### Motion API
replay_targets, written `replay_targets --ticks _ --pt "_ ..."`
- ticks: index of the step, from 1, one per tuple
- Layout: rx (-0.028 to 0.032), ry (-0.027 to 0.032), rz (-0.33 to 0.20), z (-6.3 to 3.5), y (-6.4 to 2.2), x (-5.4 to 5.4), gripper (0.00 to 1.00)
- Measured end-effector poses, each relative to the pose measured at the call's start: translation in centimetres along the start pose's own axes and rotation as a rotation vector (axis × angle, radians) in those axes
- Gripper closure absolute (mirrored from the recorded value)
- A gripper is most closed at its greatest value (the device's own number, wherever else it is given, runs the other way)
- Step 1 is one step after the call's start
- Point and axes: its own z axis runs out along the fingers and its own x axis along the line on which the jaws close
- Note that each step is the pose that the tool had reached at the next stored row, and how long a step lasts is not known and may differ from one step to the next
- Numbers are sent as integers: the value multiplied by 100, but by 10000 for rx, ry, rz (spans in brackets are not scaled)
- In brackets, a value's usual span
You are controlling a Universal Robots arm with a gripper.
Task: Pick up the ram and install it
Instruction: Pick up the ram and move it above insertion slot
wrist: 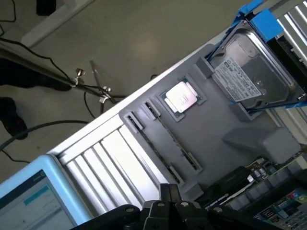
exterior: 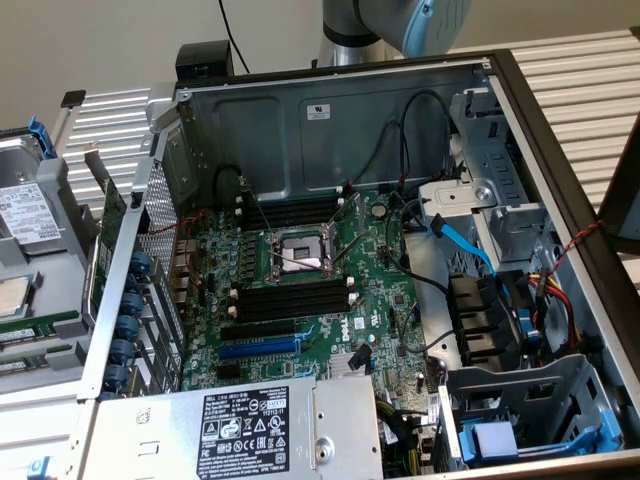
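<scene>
The pincer (wrist: 168,206) is pressed together and empty, hanging over the edge of the grey tray (wrist: 211,129). The ram (exterior: 38,325) lies in that tray, just beside the processor chip (wrist: 181,98). In the computer case (exterior: 560,150) beside the tray, the black memory sockets (exterior: 290,300) look bare, so picking up and installing both appear still to be done.

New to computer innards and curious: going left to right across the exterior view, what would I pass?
Hard drive → blue card clips → processor socket → light blue cable → red and yellow wires.
</scene>
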Motion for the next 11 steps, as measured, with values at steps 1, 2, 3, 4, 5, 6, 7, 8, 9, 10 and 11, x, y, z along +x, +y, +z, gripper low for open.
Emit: replay_targets --ticks 1,2,3,4,5,6,7,8,9,10,11 --pt "13 0 -190 0 0 0 89" --pt "28 -1 -375 -1 0 0 89" --pt "44 -4 -556 -1 0 0 89" --pt "60 -7 -723 1 0 0 89" --pt "76 -9 -921 3 0 0 89" --pt "91 -10 -1100 5 0 0 89" --pt "103 -9 -1280 6 0 0 89" --pt "117 -10 -1466 7 0 0 89" --pt "130 -10 -1645 9 0 0 89" --pt "143 -11 -1820 10 0 0 89" --pt "157 -10 -2010 11 0 0 89"
